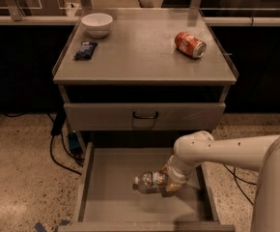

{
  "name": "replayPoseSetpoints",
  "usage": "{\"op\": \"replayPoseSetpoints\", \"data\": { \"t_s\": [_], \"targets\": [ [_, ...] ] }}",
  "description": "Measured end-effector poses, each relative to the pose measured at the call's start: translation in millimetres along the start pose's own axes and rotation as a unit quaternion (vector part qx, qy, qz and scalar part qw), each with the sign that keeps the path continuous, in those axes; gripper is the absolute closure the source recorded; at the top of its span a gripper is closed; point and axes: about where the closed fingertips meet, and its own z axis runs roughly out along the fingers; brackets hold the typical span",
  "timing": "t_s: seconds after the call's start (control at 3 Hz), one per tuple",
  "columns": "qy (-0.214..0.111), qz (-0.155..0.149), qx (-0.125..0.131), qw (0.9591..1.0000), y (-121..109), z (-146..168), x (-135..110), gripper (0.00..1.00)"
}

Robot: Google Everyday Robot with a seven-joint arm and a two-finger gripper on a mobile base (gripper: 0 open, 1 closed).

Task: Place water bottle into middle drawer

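Note:
The water bottle is a small clear crinkled bottle with a white cap pointing left. It lies on its side low over the floor of the open middle drawer, right of centre. My gripper reaches down into the drawer from the right and is shut on the bottle's base end. The white arm stretches in from the right edge of the view. Whether the bottle touches the drawer floor I cannot tell.
A closed grey drawer front with a dark handle sits above the open drawer. On the cabinet top are a red soda can, a white bowl and a dark packet. Cables hang at the left.

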Motion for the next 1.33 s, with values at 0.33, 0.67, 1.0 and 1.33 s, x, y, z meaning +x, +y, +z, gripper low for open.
{"op": "replayPoseSetpoints", "data": {
  "t_s": [0.33,0.67,1.0,1.33],
  "targets": [
    [0.024,0.015,-0.018,0.9994,6,18,14,1.00],
    [0.035,0.014,-0.028,0.9989,-5,46,13,1.00],
    [0.013,0.019,-0.031,0.9993,-17,75,9,1.00],
    [0.009,0.015,-0.030,0.9994,-21,81,9,1.00]
  ]
}}
